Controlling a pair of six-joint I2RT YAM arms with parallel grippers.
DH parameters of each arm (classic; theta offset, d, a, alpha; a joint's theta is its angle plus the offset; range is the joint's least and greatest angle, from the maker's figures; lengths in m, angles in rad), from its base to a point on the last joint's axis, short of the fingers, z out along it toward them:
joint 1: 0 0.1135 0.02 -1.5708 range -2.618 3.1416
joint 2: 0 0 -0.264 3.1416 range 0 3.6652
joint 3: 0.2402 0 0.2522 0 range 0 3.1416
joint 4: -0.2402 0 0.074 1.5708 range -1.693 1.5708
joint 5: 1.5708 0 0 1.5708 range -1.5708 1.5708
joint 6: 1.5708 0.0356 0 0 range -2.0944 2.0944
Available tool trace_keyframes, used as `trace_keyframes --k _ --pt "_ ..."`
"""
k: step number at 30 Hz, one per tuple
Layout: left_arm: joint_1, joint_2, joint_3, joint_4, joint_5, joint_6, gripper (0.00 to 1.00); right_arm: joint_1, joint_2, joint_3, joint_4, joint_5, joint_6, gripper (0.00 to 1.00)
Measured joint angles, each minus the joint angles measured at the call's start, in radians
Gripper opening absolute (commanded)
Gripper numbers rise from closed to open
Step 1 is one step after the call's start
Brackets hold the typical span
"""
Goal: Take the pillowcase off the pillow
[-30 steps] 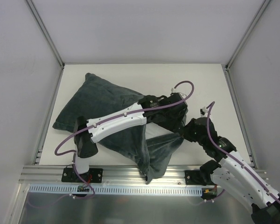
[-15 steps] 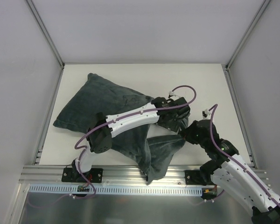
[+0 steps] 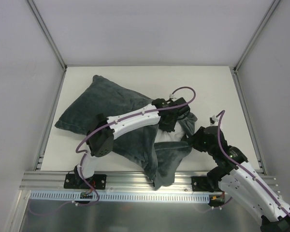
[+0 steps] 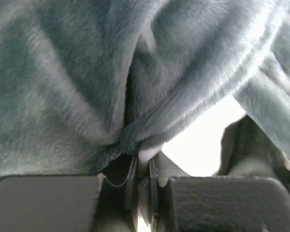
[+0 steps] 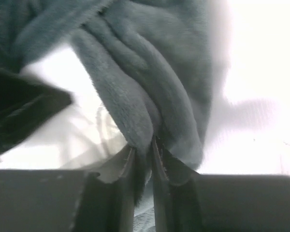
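Now, the pale worktop carries most of the bundle. The pillowcase sprawls across it, dark plush face up, with its stuffed bulk at the far left and its loose mouth spilling toward the near edge. Compared with a second ago that mouth has gaped wider, and a broader strip of white pillow shows at the pillowcase's right side, between the two hands. I read that as the opening being stretched. Most of the pillow sits inside the pillowcase, though, so the job looks barely begun.

The left arm lies diagonally over the pillowcase and may pin the fabric as it slides. The left hand has drawn back a touch toward the pillowcase's middle and is clenched on the white pillow's fabric inside the opening. The right hand, at the pillowcase's right edge, pinches a plush fold tight. A purple cable loops just above the pillowcase's right corner.
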Motion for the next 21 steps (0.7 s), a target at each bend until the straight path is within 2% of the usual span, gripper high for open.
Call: trace_keyframes --k 2,8,10,14,18,19,21 --pt "0.014 -0.076 -0.078 0.046 0.049 -0.001 0.00 0.000 0.005 0.005 -0.016 0.003 -0.021 0.55" --pt "0.053 -0.298 -0.237 0.135 0.183 -0.013 0.00 0.002 0.138 0.145 -0.061 0.003 -0.110 0.85" --pt "0.059 -0.322 -0.260 0.144 0.200 -0.014 0.00 0.002 0.189 0.204 -0.059 0.005 -0.142 0.88" --pt "0.059 -0.328 -0.300 0.167 0.238 -0.019 0.00 0.002 0.266 0.290 -0.045 0.006 -0.198 0.91" --pt "0.059 -0.330 -0.311 0.175 0.249 -0.021 0.00 0.002 0.339 0.344 -0.021 0.003 -0.238 0.89" --pt "0.059 -0.333 -0.313 0.177 0.252 -0.020 0.00 0.002 0.359 0.351 -0.013 0.003 -0.245 0.86" --pt "0.059 -0.344 -0.320 0.180 0.261 -0.021 0.00 0.002 0.404 0.359 0.008 0.003 -0.261 0.71"
